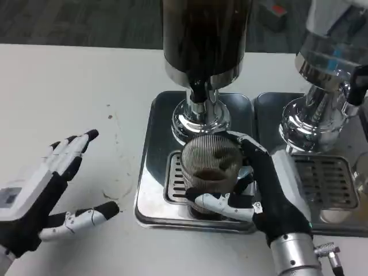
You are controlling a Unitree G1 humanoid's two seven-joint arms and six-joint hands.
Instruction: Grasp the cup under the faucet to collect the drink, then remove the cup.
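A ribbed clear cup (210, 164) with a little dark drink at its bottom is held just above the drip grate (175, 183) of the steel tray, just below the black faucet (198, 91) of the dark drink dispenser (206, 34). My right hand (261, 190) wraps around the cup from the right, thumb across its front and fingers behind it. My left hand (43, 192) hovers over the white table to the left of the tray, fingers spread apart and holding nothing.
A second dispenser (322, 86) with a chrome base stands on its own tray (322, 184) at the right. The steel tray's rim (145, 190) rises between my left hand and the cup. Small stains mark the white table (75, 92).
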